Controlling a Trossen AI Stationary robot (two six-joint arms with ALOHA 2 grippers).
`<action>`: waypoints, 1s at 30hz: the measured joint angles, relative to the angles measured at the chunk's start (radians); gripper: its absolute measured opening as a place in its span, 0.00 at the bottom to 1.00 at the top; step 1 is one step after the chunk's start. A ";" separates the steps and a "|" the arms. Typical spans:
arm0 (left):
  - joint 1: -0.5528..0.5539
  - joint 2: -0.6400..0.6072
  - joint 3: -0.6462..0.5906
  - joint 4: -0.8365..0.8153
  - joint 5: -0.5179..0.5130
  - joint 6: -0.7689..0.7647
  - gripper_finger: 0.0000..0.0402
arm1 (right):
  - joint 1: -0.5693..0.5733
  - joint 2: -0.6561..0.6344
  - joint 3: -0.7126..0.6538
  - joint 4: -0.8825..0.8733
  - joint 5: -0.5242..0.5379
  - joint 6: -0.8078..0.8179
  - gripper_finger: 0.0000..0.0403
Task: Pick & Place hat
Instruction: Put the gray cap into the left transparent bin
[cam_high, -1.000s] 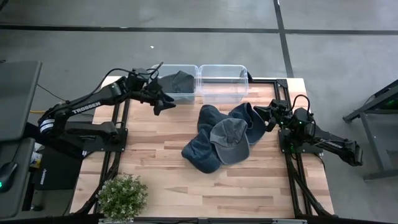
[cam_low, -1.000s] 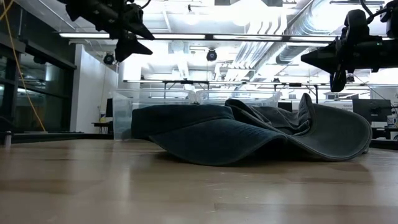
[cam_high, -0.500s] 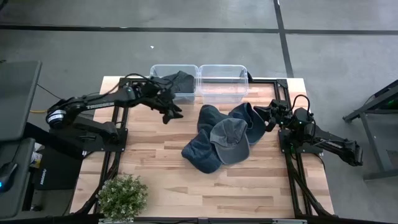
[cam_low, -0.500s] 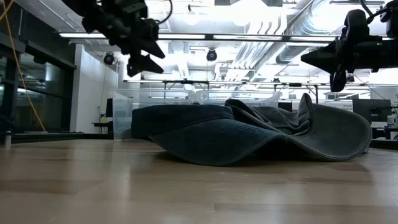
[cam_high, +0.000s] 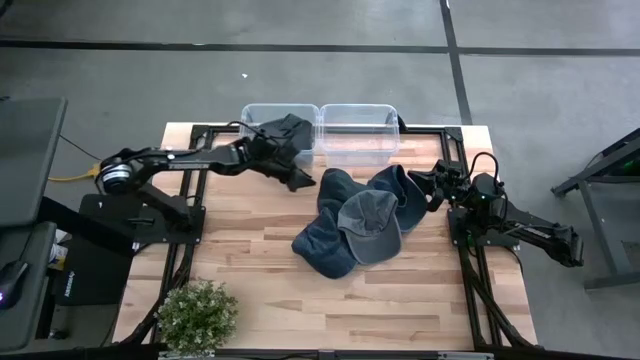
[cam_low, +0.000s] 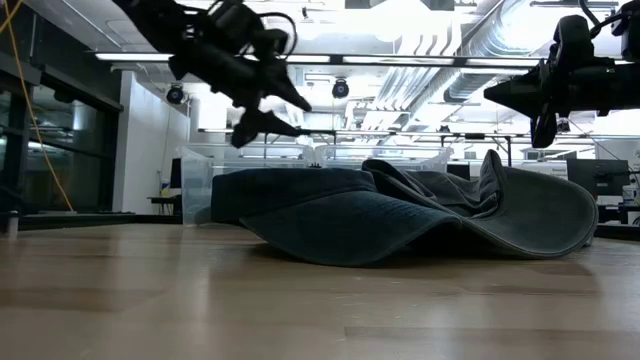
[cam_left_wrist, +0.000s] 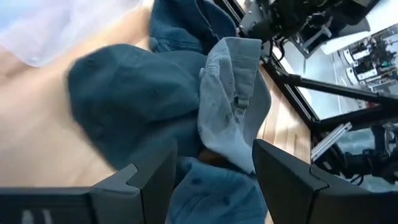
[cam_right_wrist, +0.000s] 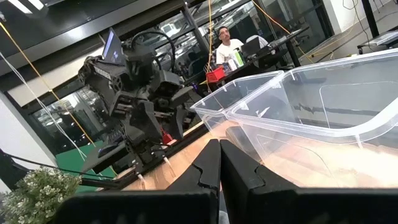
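A pile of several hats (cam_high: 352, 222) lies at the middle of the table: dark blue caps (cam_high: 325, 248) with a lighter grey-blue cap (cam_high: 368, 224) on top. In the low view the pile (cam_low: 400, 215) rests on its brims. My left gripper (cam_high: 299, 180) hangs open just off the pile's far left side and above it (cam_low: 292, 114). In the left wrist view its fingers (cam_left_wrist: 214, 180) frame the grey-blue cap (cam_left_wrist: 231, 106) without touching it. My right gripper (cam_high: 432, 190) waits shut at the pile's right side (cam_right_wrist: 215, 167).
Two clear bins stand side by side at the far edge; the left bin (cam_high: 262, 112) holds a dark hat (cam_high: 286, 130), the right bin (cam_high: 358, 132) shows nothing inside. A potted plant (cam_high: 198, 315) stands at the near left corner. A person (cam_right_wrist: 227, 40) sits in the room beyond.
My left gripper has swung from beside the left bin toward the table's right and down, closing on the far left side of the hat pile, and has rolled about its own line. Its fingers have stayed open. The hats have not moved.
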 joint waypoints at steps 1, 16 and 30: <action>-0.012 0.020 0.014 -0.002 -0.004 -0.013 0.52 | 0.000 0.000 0.000 0.000 0.000 0.000 0.00; -0.107 0.295 0.315 -0.170 -0.080 -0.243 0.52 | 0.000 0.000 0.000 0.000 0.000 0.000 0.00; -0.163 0.460 0.459 -0.278 -0.057 -0.312 0.52 | 0.000 0.000 0.000 0.000 0.000 0.000 0.00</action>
